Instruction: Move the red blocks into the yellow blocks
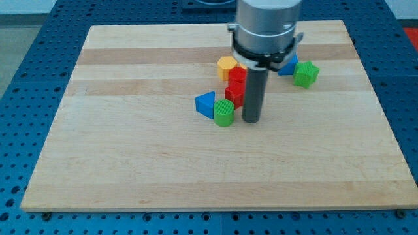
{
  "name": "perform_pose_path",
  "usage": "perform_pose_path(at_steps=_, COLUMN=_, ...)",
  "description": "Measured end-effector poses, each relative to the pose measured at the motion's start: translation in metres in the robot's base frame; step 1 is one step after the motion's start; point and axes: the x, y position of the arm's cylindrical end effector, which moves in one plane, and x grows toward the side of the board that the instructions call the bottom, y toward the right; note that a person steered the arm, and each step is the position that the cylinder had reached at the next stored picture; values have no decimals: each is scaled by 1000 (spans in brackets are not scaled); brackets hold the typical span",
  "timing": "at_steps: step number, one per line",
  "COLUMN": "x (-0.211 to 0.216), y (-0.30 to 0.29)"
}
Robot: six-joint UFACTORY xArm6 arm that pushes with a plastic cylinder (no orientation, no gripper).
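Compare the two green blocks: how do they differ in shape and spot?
The green block near the middle looks round-topped, like a short cylinder; the green block at the view's right looks faceted and blockier. The middle one sits between a blue triangular block and my tip, close to the tip's left; the right one sits beside another blue block, well away from the tip. Both share the same green and rest on the wooden board.
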Motion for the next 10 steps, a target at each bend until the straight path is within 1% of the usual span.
perform_pose_path(at_steps=2, x=0, y=-72)
perform_pose_path(at_steps=3, x=-16, y=-72)
perform_pose_path(at_steps=4, x=-29, y=-58)
perform_pose_path(at_steps=8, x=-29, y=3)
perform_pose_path(at_steps=10, x=-30, y=20)
